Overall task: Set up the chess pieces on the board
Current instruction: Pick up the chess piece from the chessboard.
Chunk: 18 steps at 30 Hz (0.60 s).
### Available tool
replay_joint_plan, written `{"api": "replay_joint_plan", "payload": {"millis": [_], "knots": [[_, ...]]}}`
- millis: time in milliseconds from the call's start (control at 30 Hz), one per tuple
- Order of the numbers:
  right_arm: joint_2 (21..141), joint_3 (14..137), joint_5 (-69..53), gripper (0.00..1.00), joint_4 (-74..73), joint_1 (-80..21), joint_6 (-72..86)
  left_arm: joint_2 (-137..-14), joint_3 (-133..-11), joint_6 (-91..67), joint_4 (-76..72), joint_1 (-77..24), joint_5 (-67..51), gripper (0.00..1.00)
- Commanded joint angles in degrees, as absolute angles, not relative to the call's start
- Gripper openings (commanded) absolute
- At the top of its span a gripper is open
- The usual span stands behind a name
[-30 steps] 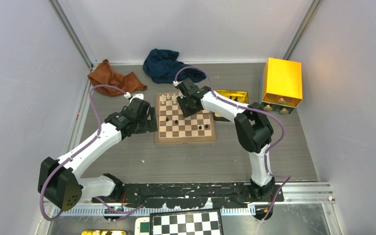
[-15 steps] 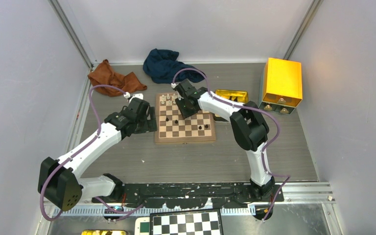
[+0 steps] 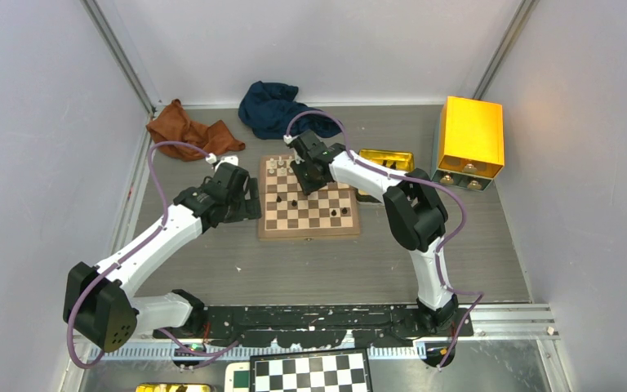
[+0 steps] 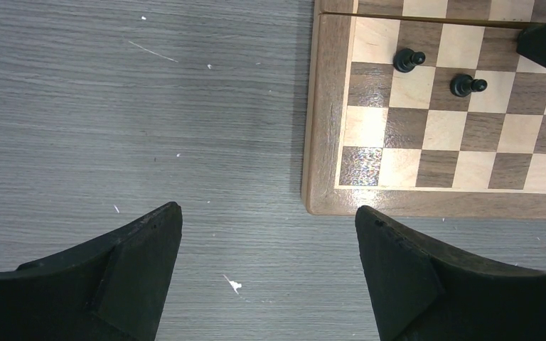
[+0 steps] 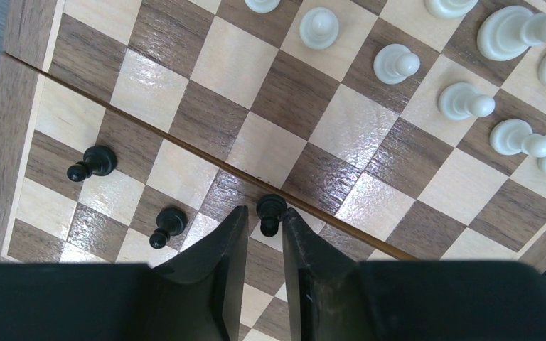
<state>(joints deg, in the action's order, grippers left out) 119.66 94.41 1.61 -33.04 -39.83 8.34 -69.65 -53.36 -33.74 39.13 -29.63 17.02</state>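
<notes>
A pawn [image 5: 271, 206] is bracketed by the right gripper [image 5: 265, 213]; whether it is clamped cannot be told. Pick-up is judged in hand; firm closure is needed next.

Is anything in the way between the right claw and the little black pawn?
Nothing visible is. The right gripper has one finger on each side of the black pawn, with no other piece between. The next black pawn stands apart, off to one side on the board.
</notes>
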Motion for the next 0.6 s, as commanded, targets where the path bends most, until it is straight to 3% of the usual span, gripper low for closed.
{"api": "replay_joint_plan", "payload": {"millis": [0,200,567], "knots": [[119.8,97.0,1.2,0.30,-31.7,-40.2,8.1,-69.2,-56.0,-32.7,37.4,-29.2,17.8,0.92],[119.9,97.0,1.4,0.15,-31.8,-40.2,7.9,-69.5,-56.1,-32.7,37.4,-29.2,17.8,0.92],[114.4,92.1,3.7,0.09,-32.2,-40.3,7.8,-69.2,-55.6,-33.4,37.4,-29.2,17.2,0.92]]}}
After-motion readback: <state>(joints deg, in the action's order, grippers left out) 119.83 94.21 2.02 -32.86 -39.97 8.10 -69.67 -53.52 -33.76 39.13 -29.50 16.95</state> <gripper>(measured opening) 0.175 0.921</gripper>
